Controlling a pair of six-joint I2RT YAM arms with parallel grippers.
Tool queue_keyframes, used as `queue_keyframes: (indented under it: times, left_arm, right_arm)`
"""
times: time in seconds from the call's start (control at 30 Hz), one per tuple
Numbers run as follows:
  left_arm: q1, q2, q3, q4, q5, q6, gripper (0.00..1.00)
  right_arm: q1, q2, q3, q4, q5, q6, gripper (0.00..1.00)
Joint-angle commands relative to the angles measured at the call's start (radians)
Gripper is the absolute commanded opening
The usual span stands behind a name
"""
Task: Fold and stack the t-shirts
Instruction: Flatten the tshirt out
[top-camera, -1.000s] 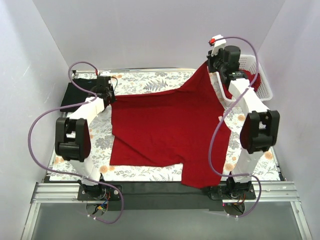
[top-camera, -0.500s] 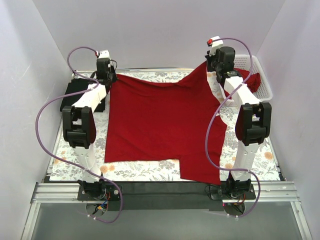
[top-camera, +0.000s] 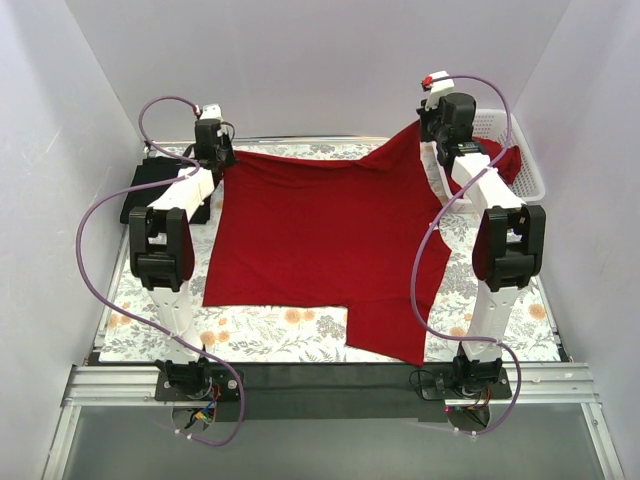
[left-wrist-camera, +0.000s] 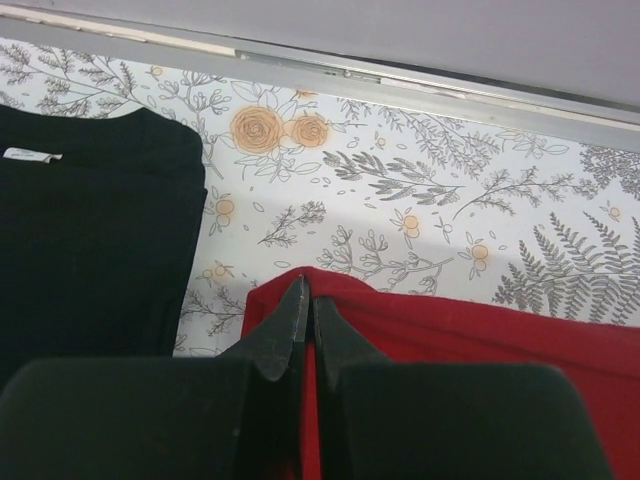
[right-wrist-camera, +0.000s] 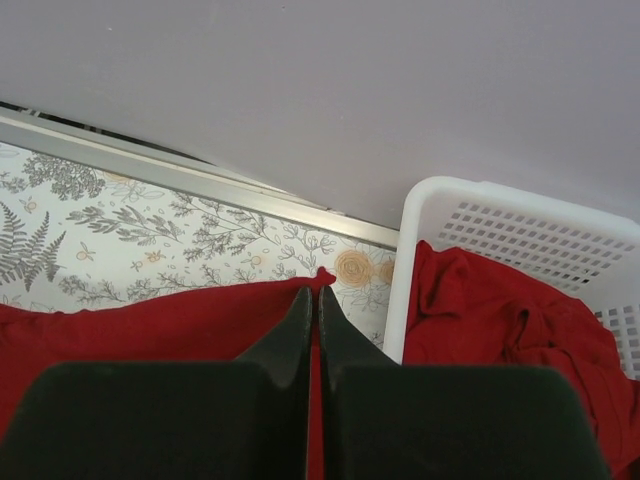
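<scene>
A bright red t-shirt (top-camera: 320, 240) is stretched across the floral table, held up along its far edge. My left gripper (top-camera: 222, 160) is shut on its far left corner, seen in the left wrist view (left-wrist-camera: 305, 295). My right gripper (top-camera: 425, 128) is shut on its far right corner, seen in the right wrist view (right-wrist-camera: 316, 295), and holds it above the table. A folded black t-shirt (top-camera: 160, 185) lies at the far left, also in the left wrist view (left-wrist-camera: 90, 230). More red t-shirts (right-wrist-camera: 500, 320) lie in the basket.
A white lattice basket (top-camera: 530, 175) stands at the far right, close beside my right gripper; its rim shows in the right wrist view (right-wrist-camera: 400, 260). A metal rail (left-wrist-camera: 400, 80) edges the table's far side. The red shirt's near right part just reaches the front edge (top-camera: 395, 345).
The left gripper has drawn the red shirt toward the far edge. The left gripper moved farthest, closer to the far left corner, and the cloth now lies flatter and more stretched.
</scene>
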Motion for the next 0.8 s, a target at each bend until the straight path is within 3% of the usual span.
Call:
queue_keyframes:
  times: [0.0,0.27,0.4,0.77]
  left_arm:
    - [0.025,-0.005,0.021,-0.035,-0.008,-0.007,0.0]
    - [0.026,-0.056,0.03,-0.167,0.07,-0.05,0.0]
    - [0.026,-0.066,0.047,-0.255,0.103,-0.07,0.0]
    - [0.026,-0.145,0.019,-0.398,0.118,-0.102,0.0]
  right_arm:
    - [-0.008,-0.069,-0.015,0.036,0.014,0.022,0.01]
    - [-0.013,-0.196,-0.101,-0.092,0.011,0.1,0.01]
    - [-0.013,-0.25,-0.128,-0.236,0.023,0.154,0.01]
    - [-0.014,-0.36,-0.211,-0.474,0.0,0.321,0.01]
